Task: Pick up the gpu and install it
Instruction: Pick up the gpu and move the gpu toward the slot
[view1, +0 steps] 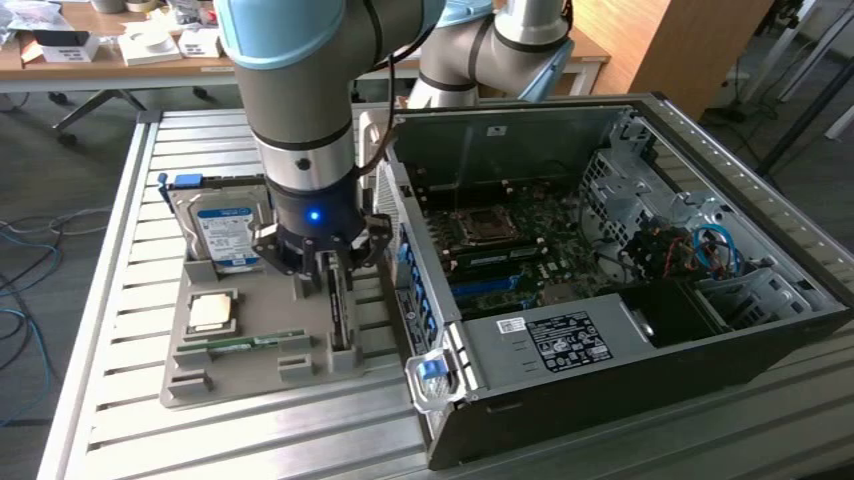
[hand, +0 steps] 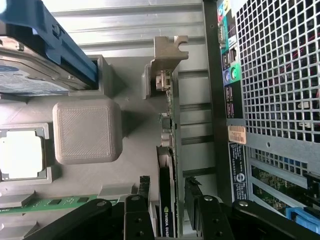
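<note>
Gpu (view1: 339, 315) stood on edge in tray (view1: 240, 372), long axis parallel to case (view1: 641, 400), bracket (hand: 167, 52) toward hard drive (view1: 224, 235); gripper (view1: 334, 278) fingers wide apart astride it, holding nothing.

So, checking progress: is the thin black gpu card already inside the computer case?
No, the thin black gpu card stands on edge in the grey plastic tray beside the case.

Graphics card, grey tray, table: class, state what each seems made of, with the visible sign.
Graphics card: green circuit board edge, black cover, probably plastic; its bracket looks like bare dull metal. Tray: likely printed plastic, matt grey with fine ridged texture. Table: seemingly aluminium, silvery ribbed slats with soft sheen.
</note>
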